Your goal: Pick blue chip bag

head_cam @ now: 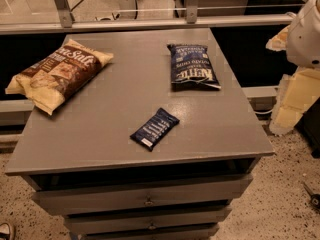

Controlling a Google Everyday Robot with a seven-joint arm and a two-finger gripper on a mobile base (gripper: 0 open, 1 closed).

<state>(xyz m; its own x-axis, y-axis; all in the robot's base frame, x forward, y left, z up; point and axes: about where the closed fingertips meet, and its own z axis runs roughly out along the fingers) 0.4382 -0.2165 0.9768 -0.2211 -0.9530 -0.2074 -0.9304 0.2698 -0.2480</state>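
Drawers [100,199] are sitting closest. Up on the table [125,109], far right, the blue chip bag [192,66] is lying flat. Gripper is showing at the right edge, open and holding nothing. Dropping over the bag's middle is looking best.

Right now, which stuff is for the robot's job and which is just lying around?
For the job: blue chip bag; the claw, which is in view at the right edge.
Just lying about: brown-and-cream bag, small blue bar wrapper.
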